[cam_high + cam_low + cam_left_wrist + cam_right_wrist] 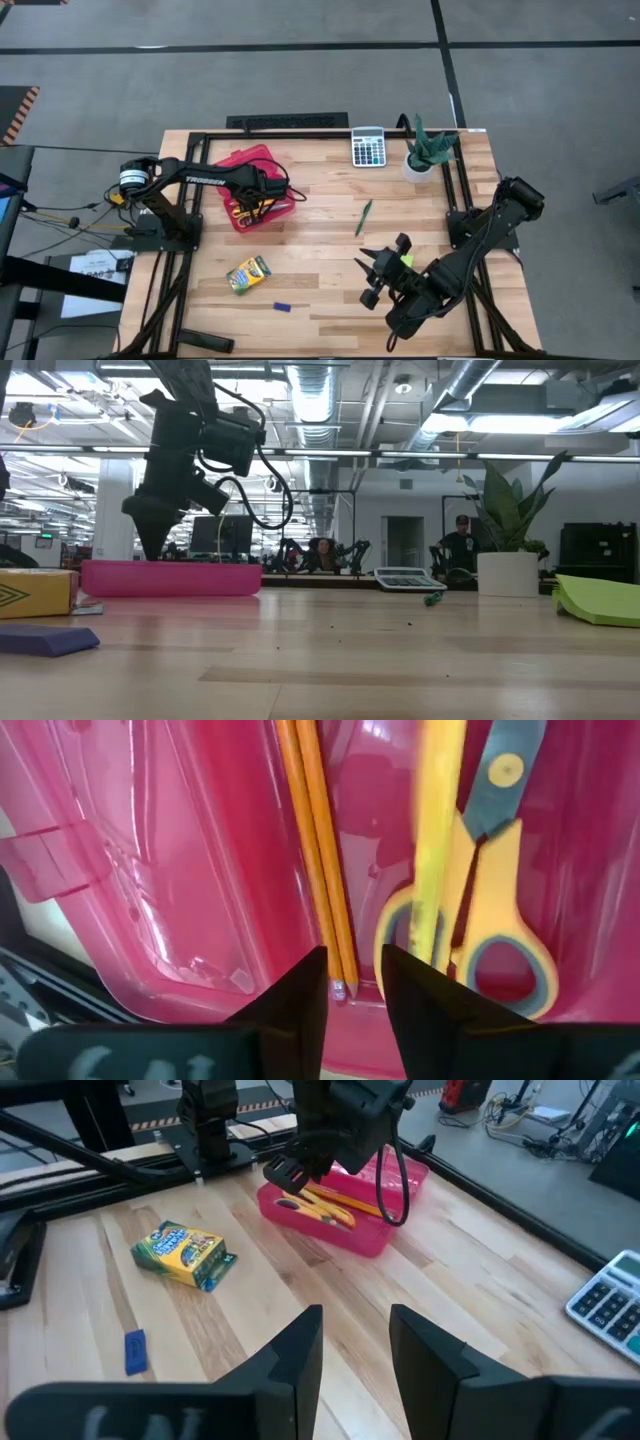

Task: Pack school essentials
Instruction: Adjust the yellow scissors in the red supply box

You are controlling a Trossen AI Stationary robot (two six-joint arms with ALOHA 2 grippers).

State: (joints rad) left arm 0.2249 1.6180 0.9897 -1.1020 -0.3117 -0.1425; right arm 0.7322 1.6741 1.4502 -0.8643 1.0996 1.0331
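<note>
Inside the open red plastic hinged case (200, 870) lie two orange pencils (318, 860), yellow-handled scissors (500, 910) and a yellow marker (437, 830). My left end effector (352, 982) hangs just above them, fingers slightly parted, gripping nothing. On the wooden worktop (320, 225) outside lie the yellow-green crayon box (248, 273), tiny blue eraser (282, 307) and green pen (364, 216). My right end effector (383, 268), open, hovers near the lime sticky-note pad (598, 600).

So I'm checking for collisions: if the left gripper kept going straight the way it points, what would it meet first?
Probably the orange pencils lying in the pink case; the left gripper hangs just above them, though depth is unclear.
</note>
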